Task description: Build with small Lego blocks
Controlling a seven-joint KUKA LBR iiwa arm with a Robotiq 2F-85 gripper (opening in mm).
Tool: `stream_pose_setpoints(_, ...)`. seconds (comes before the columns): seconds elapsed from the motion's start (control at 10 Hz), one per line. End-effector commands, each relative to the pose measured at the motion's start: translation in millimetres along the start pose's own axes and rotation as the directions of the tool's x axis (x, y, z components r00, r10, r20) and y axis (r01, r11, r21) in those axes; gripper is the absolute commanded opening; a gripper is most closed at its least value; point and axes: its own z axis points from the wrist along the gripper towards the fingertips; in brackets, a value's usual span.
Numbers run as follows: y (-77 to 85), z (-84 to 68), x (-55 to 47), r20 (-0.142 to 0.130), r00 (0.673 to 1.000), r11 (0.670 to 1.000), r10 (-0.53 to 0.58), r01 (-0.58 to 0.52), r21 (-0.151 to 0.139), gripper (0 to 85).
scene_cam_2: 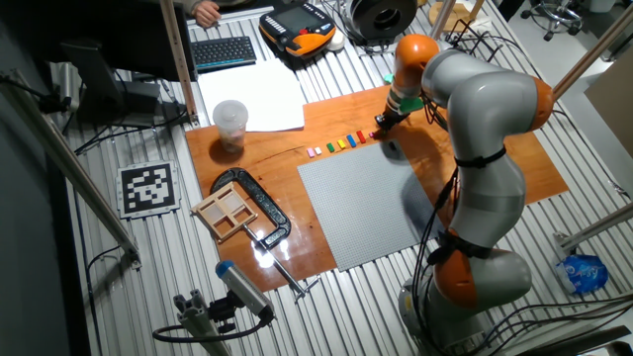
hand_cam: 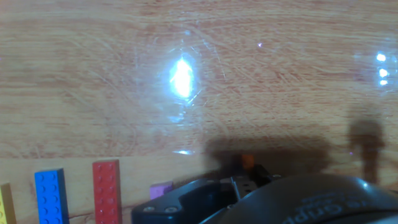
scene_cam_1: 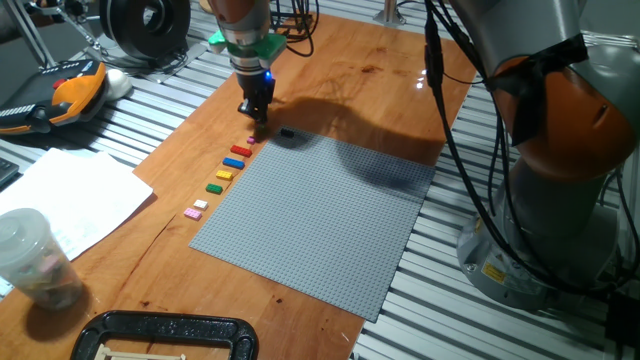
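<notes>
My gripper (scene_cam_1: pixel 258 118) stands low over the wooden board, just beyond the far corner of the grey baseplate (scene_cam_1: pixel 330 220). Its fingers look closed on an orange brick (hand_cam: pixel 247 161), of which only a sliver shows in the hand view. A row of small Lego blocks runs along the plate's left edge: pink (scene_cam_1: pixel 252 140), red (scene_cam_1: pixel 241 151), blue (scene_cam_1: pixel 235 162), yellow (scene_cam_1: pixel 224 174), green (scene_cam_1: pixel 213 187), white (scene_cam_1: pixel 201 204) and a pale pink one (scene_cam_1: pixel 192 213). A black brick (scene_cam_1: pixel 288 133) lies at the plate's far edge. The hand view shows the blue (hand_cam: pixel 50 194), red (hand_cam: pixel 107 190) and pink (hand_cam: pixel 160 189) bricks.
A plastic cup (scene_cam_1: pixel 30 255) and white paper (scene_cam_1: pixel 70 195) lie to the left. A black clamp (scene_cam_1: pixel 160 335) lies flat at the board's near edge. An orange-and-black pendant (scene_cam_1: pixel 70 90) sits at the far left. The arm's base (scene_cam_1: pixel 560 150) stands to the right. A small wooden box (scene_cam_2: pixel 229 210) lies near the clamp.
</notes>
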Motion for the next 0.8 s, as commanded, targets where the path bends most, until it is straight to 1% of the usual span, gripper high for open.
stream_pose_setpoints(0.0, 0.1, -1.0, 0.1, 0.000, 1.000, 1.000, 0.000, 0.000, 0.000, 17.0)
stream_pose_setpoints(0.4, 1.0, -9.2, 1.9, -0.009, 1.000, 1.000, -0.006, 0.006, 0.007, 17.0)
stream_pose_setpoints(0.5, 1.3, -13.9, 3.0, -0.017, 1.000, 1.000, -0.006, 0.006, 0.007, 17.0)
stream_pose_setpoints(0.6, 2.0, -20.4, 5.1, -0.025, 1.000, 1.000, -0.006, 0.006, 0.013, 0.0)
stream_pose_setpoints(0.7, 2.7, -25.8, 7.4, -0.034, 0.999, 1.000, -0.004, 0.005, 0.013, 0.0)
